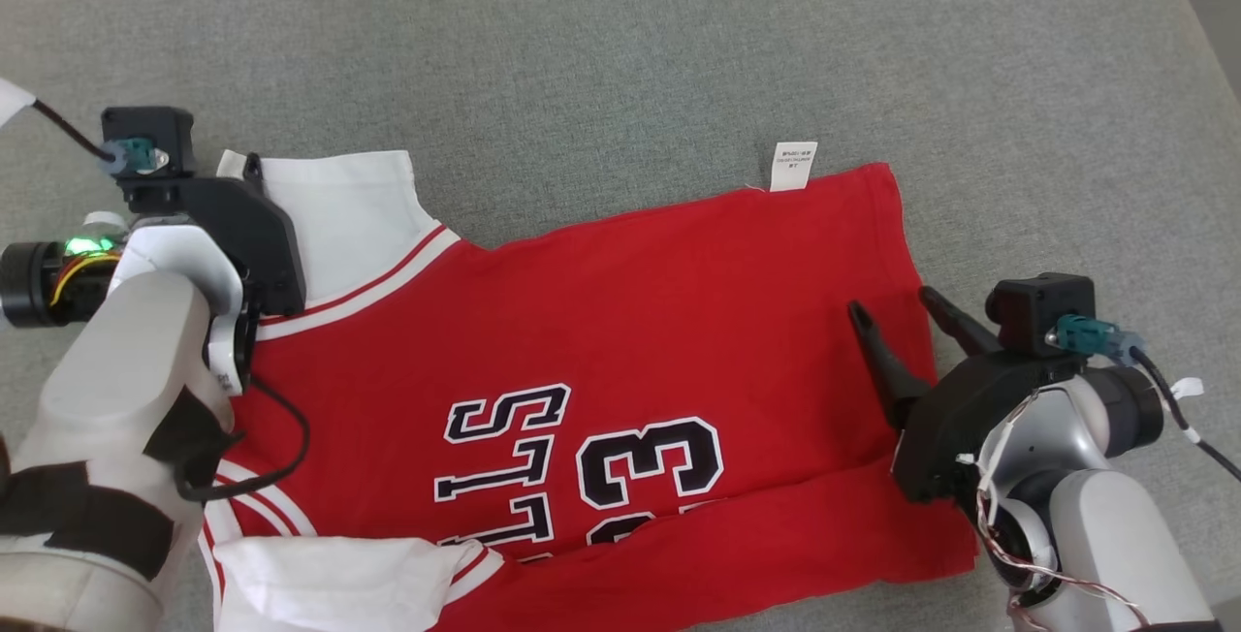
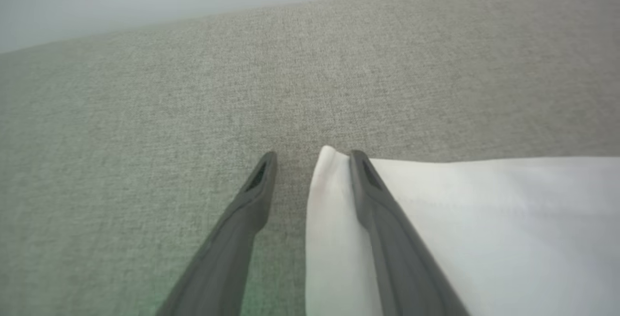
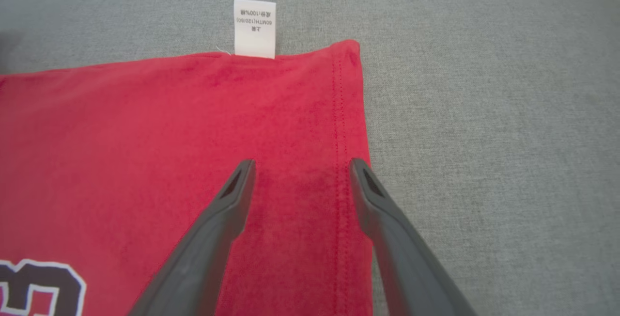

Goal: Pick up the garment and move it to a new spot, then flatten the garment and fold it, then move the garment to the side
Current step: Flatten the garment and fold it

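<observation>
Grey woven cloth covers the table (image 1: 582, 50), where we see the red basketball jersey with white sleeves (image 1: 601, 322) lying flat, its near edge folded over. Our left gripper (image 2: 314, 157) holds its fingers apart at the corner of the far white sleeve (image 2: 484, 209), one finger lying on it. Our right gripper (image 1: 894, 300) hovers with fingers spread wide over the red hem, near the white care label (image 1: 795, 167).

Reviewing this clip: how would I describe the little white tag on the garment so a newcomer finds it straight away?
A red jersey lies spread on the grey fabric surface. On its far edge, near the hem corner on the robot's right, a small white label sticks out onto the grey. Unlike the broad white sleeves at the left, it is a tiny rectangle with printed text.
</observation>
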Tool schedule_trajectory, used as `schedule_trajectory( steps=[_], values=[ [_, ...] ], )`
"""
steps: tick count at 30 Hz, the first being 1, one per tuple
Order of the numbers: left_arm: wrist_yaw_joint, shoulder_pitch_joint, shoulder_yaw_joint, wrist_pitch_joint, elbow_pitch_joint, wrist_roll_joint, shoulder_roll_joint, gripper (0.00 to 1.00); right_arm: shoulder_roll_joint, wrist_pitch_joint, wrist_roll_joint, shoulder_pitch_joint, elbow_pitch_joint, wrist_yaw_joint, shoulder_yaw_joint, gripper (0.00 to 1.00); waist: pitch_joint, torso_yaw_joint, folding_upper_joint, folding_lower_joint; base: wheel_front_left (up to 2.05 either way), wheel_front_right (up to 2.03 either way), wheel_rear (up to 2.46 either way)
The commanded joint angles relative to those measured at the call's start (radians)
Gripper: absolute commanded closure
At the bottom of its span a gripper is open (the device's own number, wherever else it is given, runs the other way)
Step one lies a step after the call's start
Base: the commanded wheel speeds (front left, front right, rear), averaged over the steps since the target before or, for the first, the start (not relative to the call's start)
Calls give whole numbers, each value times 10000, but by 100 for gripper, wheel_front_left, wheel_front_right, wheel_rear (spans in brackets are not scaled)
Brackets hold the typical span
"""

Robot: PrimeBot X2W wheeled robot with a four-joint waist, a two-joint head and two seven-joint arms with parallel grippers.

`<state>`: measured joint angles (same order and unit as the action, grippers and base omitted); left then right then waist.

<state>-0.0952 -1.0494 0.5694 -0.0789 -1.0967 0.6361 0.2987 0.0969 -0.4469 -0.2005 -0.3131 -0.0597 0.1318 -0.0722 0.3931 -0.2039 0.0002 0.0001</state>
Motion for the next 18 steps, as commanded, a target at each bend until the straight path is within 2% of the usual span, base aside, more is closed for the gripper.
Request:
schedule_trajectory(
  steps=[1,2,6,11,18],
  values=[
    [19,50,58,-95,-215,42,-91,84,89,-44,-21,-81,78,-23,48,0,62,22,-2,-1,0,0,0],
    [34,42,90,-186,-311,46,-135,100,135,-91,0,-83,119,-23,96,0,82,52,-2,-1,0,0,0],
    [37,85,142,-225,-605,148,-386,100,236,-273,63,-143,263,-23,250,0,104,229,-2,-1,0,0,0],
    [-8,-21,216,316,-552,66,-869,100,583,-525,383,-560,379,-23,695,0,151,660,-2,-1,0,0,0],
    [-199,-107,-1,1313,-369,388,-1840,100,1889,-1294,774,-1689,-553,-23,919,0,255,1402,-2,-1,0,0,0]
  ],
)
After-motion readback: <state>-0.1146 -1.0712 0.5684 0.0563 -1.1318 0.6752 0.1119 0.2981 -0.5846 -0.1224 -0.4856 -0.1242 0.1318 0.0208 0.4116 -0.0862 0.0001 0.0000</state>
